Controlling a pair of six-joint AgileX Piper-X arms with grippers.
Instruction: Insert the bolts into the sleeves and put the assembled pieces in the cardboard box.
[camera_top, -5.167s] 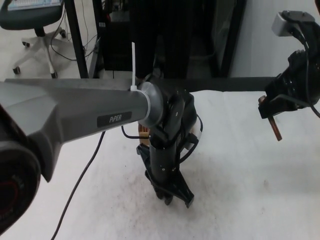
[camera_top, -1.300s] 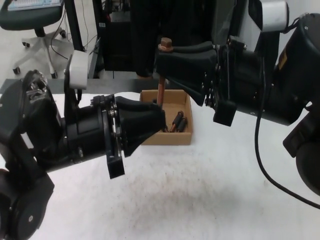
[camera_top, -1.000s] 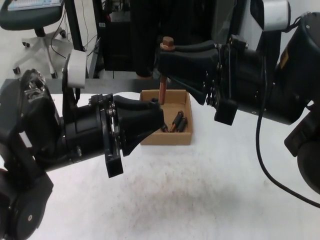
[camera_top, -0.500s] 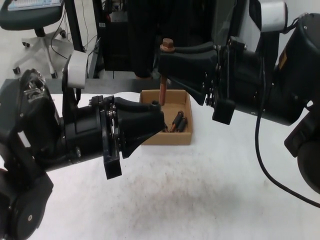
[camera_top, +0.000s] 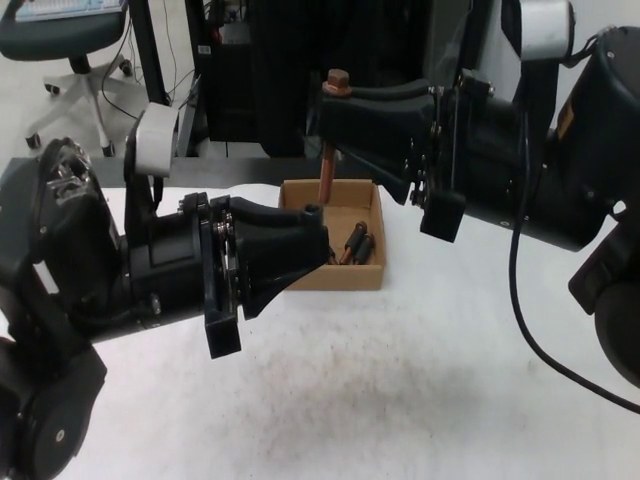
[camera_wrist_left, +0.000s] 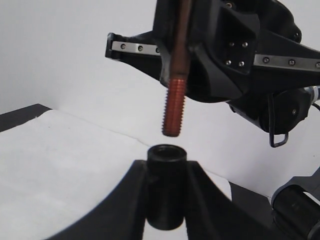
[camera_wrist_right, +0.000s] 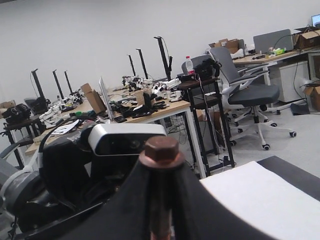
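Note:
My right gripper (camera_top: 332, 118) is shut on a copper bolt (camera_top: 327, 165) that hangs upright, hex head (camera_wrist_right: 161, 148) up, threaded tip (camera_wrist_left: 173, 112) down. Just below the tip, with a small gap, my left gripper (camera_top: 316, 232) is shut on a black sleeve (camera_wrist_left: 166, 190) whose open end faces up. Both grippers meet above the near left part of the cardboard box (camera_top: 334, 274). Several dark assembled pieces (camera_top: 356, 243) lie inside the box.
The bench is covered with a white cloth (camera_top: 430, 380). Behind the bench stand black frames (camera_top: 165, 70) and an office chair (camera_top: 70, 50). The right wrist view looks over the left arm's camera (camera_wrist_right: 127, 139) into a room with desks and chairs.
Since five seconds ago both arms swung together over the box. Over the last second the bolt has risen slightly above the sleeve; the left gripper barely moved.

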